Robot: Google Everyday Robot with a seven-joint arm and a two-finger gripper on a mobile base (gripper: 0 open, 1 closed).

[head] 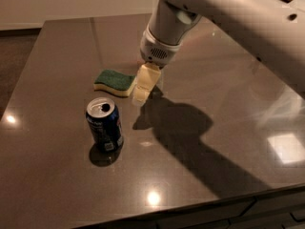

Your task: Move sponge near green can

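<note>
The claw (pixel 142 87), fully open and apparently holding nothing, hangs just beside the sponge (pixel 113 81), which lies flat on the tabletop (pixel 57 175) to its camera-left, long axis pointing roughly toward the claw.

A: Room's dim overall, w/ warm brownish light. The table (pixel 57 175) is glossy & mirrors it.
B: Agreed. We count two small hot spots on it, one front centre, one at the left edge, plus a big pale patch at right.
A: Light's from above, we'd say. The arm (pixel 228 13) throws a hard dark shadow on the table, right of & nearer us than the gripper (pixel 141 97), which hangs just beside the sponge (pixel 114 81).
B: And the blue can (pixel 104 123) has a small dark shadow pooled at its base, front side. Its top rim glints. We see the arm lit brightest, pale vs. the dark bkgd.
</note>
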